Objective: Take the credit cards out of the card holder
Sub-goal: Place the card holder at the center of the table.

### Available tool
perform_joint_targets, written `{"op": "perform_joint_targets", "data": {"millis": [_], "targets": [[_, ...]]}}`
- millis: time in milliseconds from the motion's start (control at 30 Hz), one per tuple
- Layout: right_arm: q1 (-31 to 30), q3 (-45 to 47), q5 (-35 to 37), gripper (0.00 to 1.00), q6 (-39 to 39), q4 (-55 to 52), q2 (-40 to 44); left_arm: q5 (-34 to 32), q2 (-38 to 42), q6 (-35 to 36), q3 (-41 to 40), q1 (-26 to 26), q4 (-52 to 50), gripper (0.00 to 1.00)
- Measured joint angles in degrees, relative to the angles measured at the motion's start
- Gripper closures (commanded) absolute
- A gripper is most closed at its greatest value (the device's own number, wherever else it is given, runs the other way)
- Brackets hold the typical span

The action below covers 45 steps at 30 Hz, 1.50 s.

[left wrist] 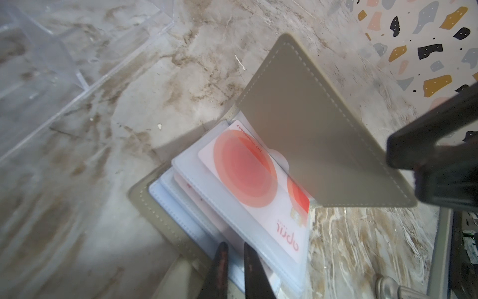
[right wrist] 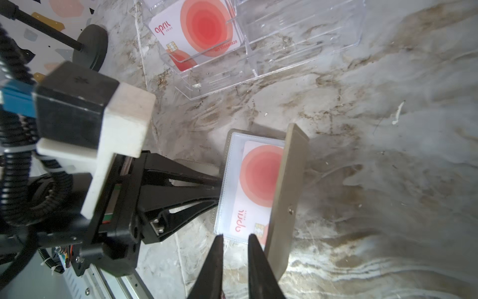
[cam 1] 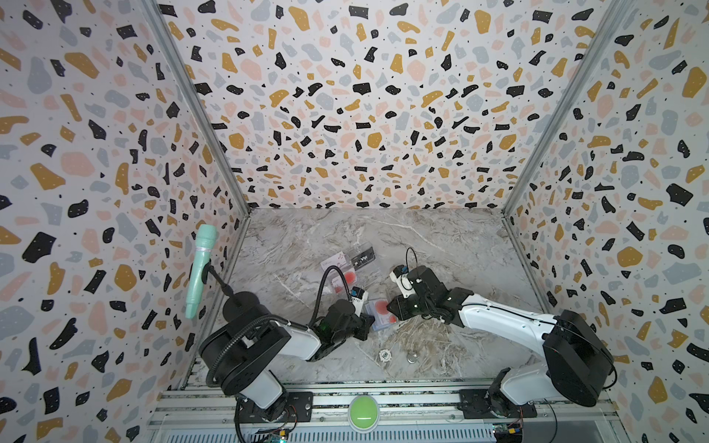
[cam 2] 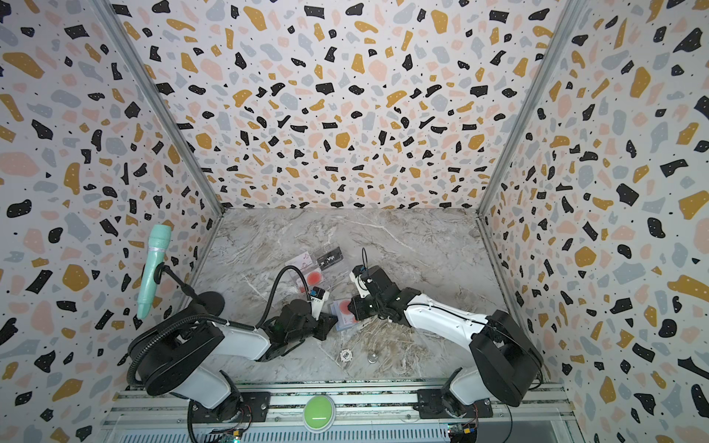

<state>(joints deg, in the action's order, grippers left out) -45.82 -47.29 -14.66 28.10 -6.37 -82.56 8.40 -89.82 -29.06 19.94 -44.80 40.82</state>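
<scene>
The taupe-grey card holder point(cam 1: 372, 326) lies open near the table's middle, its cover point(left wrist: 310, 129) standing up from the table. A white credit card with a red circle point(left wrist: 245, 170) sits in its top clear sleeve. My left gripper point(left wrist: 235, 246) comes in from the left and is shut on the holder's sleeve edge; the right wrist view shows its fingers point(right wrist: 196, 181) pinched there. My right gripper point(right wrist: 234, 236) is slightly open at the holder's edge by the card's chip corner, with bare table showing between its fingers. Both grippers meet at the holder in both top views point(cam 1: 370, 320) point(cam 2: 351, 307).
A clear plastic tray point(cam 1: 324, 268) behind the holder contains a black VIP card point(cam 1: 362, 260), a red-circle card point(right wrist: 196, 28) and a white-pinkish card point(cam 1: 333, 261). A poker chip point(cam 1: 385, 356) and a small silver metal knob lie near the front. A teal microphone point(cam 1: 199, 268) stands at left.
</scene>
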Motion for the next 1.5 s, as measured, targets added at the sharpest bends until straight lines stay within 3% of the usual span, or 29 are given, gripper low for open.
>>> {"op": "perform_joint_targets", "data": {"millis": [300, 667, 933, 1133, 1500], "targets": [[-2.3, 0.0, 4.9, 0.83, 0.3, -1.4, -2.4, -1.5, 1.0, 0.0, 0.0, 0.0, -1.1, 0.81], [-1.9, 0.0, 11.6, 0.83, 0.0, -3.2, -1.9, -5.5, 11.8, 2.0, 0.2, 0.0, -9.9, 0.7], [-1.1, 1.4, 12.5, 0.84, 0.0, -2.0, -2.9, -2.4, 7.6, 4.0, 3.4, 0.0, -9.2, 0.73], [1.9, 5.2, 9.6, 0.84, -0.1, 1.3, -3.0, -1.2, 3.6, 4.0, 3.7, 0.0, -7.1, 0.74], [8.8, 11.0, -2.6, 0.82, -0.5, 10.6, -4.4, -0.4, 1.9, 4.0, 3.7, 0.0, -4.8, 0.75]]}}
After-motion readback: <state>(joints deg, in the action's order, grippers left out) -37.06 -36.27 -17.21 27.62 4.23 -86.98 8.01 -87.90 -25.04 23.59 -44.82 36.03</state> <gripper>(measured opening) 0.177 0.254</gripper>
